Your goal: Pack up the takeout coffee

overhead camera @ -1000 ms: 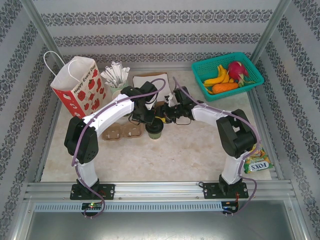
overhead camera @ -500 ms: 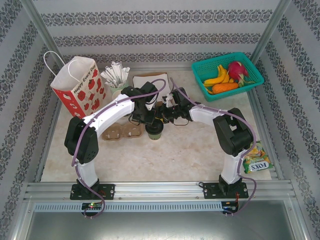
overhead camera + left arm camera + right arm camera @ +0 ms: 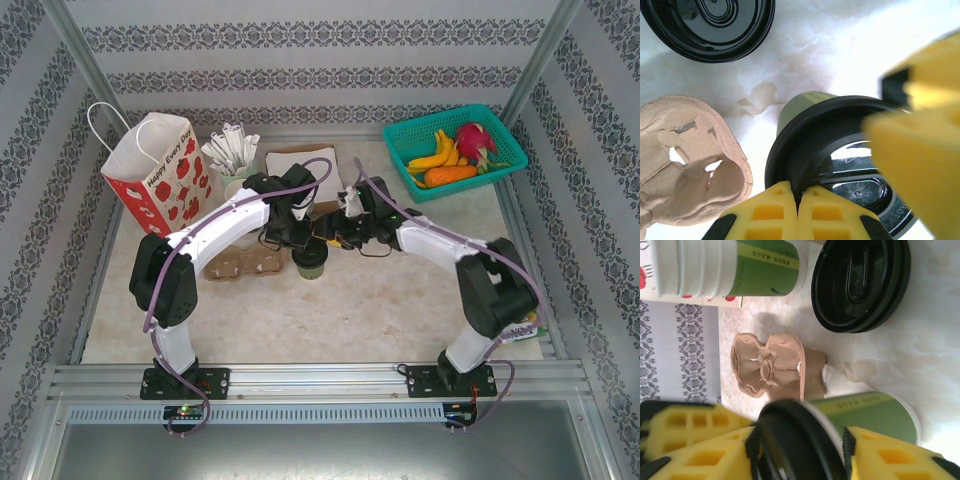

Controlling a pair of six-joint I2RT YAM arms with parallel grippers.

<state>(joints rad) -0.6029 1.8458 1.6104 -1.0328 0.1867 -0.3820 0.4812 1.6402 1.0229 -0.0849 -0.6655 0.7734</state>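
Note:
The takeout coffee [image 3: 310, 260], a green paper cup [image 3: 801, 107] with a black lid, stands upright mid-table beside the brown carrier [image 3: 245, 265]. My left gripper [image 3: 800, 197] is shut, its yellow tips pinching the lid's near rim; from above it sits just behind the cup [image 3: 297, 238]. My right gripper [image 3: 800, 455] stands open astride the lid, one yellow finger close on each side, with the green cup wall [image 3: 865, 410] beyond. From above it reaches in from the right [image 3: 330, 240]. Whether its pads touch the lid I cannot tell.
The red-flowered paper bag [image 3: 150, 175] stands at the back left. A stack of lidless green cups [image 3: 730, 265] and spare black lids [image 3: 710, 25] lie behind the cup. A green fruit basket [image 3: 455, 150] is at the back right, and a snack packet [image 3: 520, 328] by the right arm.
The right arm's elbow has swung out to the right and its jaws have widened around the lid. The left gripper and the cup have stayed put.

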